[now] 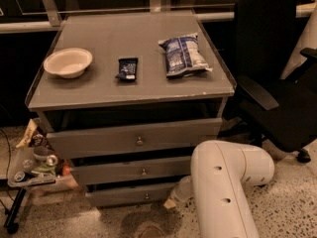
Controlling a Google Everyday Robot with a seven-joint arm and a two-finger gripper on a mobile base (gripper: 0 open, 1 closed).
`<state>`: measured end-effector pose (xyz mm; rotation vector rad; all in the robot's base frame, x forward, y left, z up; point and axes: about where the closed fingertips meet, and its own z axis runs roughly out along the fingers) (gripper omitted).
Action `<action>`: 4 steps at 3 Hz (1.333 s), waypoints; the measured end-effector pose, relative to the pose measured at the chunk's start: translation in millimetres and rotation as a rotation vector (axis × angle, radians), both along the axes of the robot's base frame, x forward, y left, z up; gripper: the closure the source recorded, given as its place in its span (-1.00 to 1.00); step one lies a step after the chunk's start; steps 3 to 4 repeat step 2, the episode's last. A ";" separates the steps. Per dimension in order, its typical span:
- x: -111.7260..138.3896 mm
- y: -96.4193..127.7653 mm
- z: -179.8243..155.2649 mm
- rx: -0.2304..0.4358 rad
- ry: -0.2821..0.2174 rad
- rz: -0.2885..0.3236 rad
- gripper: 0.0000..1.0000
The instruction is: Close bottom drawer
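Note:
The bottom drawer (pixel 130 195) is the narrowest grey front at the foot of the cabinet, with a small round metal knob (pixel 146 196). A dark gap shows above its front panel; its floor is not visible. My gripper (pixel 171 202) is low at the drawer's right end, close to the front panel, and mostly hidden behind my white arm (pixel 223 187), which fills the lower right. I cannot tell whether it touches the drawer.
The mid drawer front (pixel 141 171) and the tall top drawer front (pixel 136 139) sit above. On the cabinet top lie a white bowl (pixel 68 62), a dark snack bar (pixel 127 68) and a blue chip bag (pixel 183 55). A black office chair (pixel 277 88) stands right. A cluttered stand (pixel 32 170) stands left.

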<state>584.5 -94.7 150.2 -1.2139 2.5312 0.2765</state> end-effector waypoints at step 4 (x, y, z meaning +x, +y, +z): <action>0.0 0.0 0.0 0.000 0.000 0.000 -1.00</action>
